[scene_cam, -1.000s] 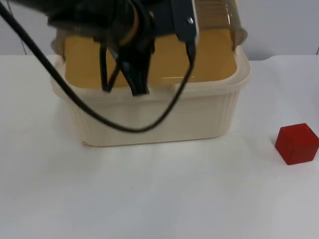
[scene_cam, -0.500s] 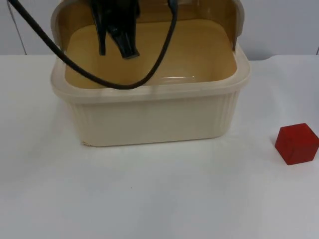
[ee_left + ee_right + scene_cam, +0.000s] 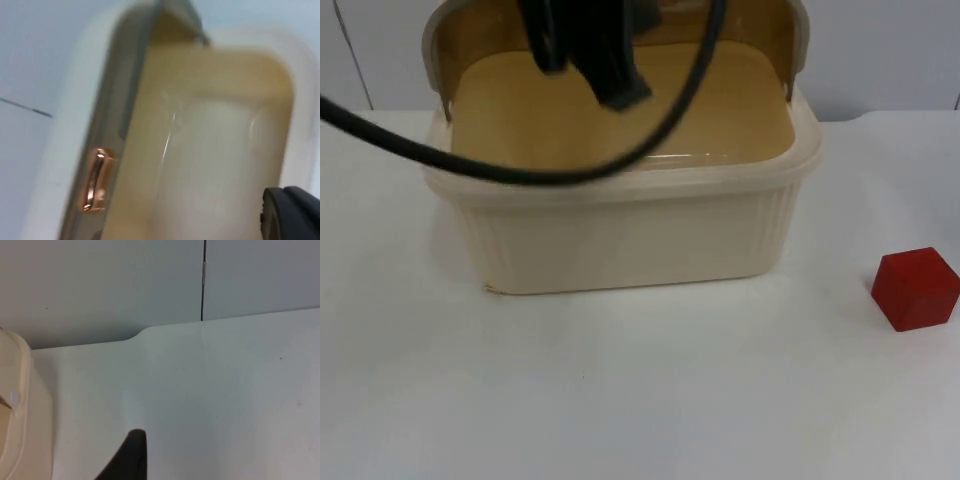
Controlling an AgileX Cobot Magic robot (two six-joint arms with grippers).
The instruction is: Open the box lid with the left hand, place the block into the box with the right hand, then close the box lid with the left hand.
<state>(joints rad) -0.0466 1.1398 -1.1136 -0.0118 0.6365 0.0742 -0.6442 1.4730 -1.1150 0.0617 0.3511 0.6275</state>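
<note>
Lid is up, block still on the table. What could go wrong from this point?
The lid stands upright behind the box with nothing seen propping it; it might drop before the red block arrives. The left gripper hangs over the box opening and could obstruct the drop. The right gripper waits over bare table, with the block off to the right of the box, so its reach may be awkward.

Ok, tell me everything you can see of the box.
The box is a cream plastic tub with rounded corners, a thick rolled rim and fine vertical ribs on its front wall. It stands upright on the white table, near the grey wall. Its inside looks yellowish and holds nothing. The translucent brownish lid is swung up at the back. The left hand hangs above the opening. The red block sits apart on the table.
</note>
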